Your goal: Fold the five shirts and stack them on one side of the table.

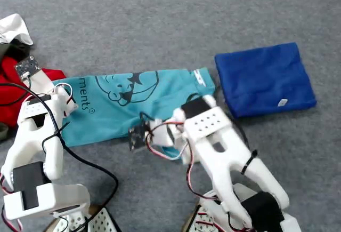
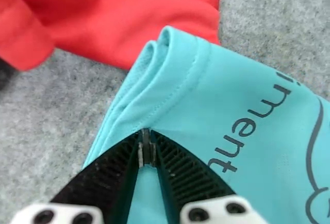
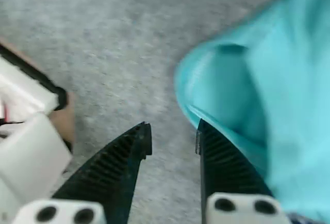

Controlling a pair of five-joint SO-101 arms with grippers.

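teal shirt (image 1: pixel 133 101): we see it laid flat mid-table (image 1: pixel 160 29).
left end effector (image 2: pixel 147 149): we see it clamped on the teal shirt's hem, near the red shirt (image 2: pixel 118 13).
right end effector (image 3: pixel 172 136): fingers apart at the teal shirt's edge.
blue shirt (image 1: pixel 264 80): folded, beside the teal shirt.

left white plastic arm (image 1: pixel 24 141): black servo blocks, looping black cable | right white plastic arm (image 1: pixel 229 176): hole-dotted wrist plate, red, white, black wires | left gripper (image 2: pixel 147 149), right gripper (image 3: pixel 172 136): black ribbed triangular fingers, white screw-holed bases
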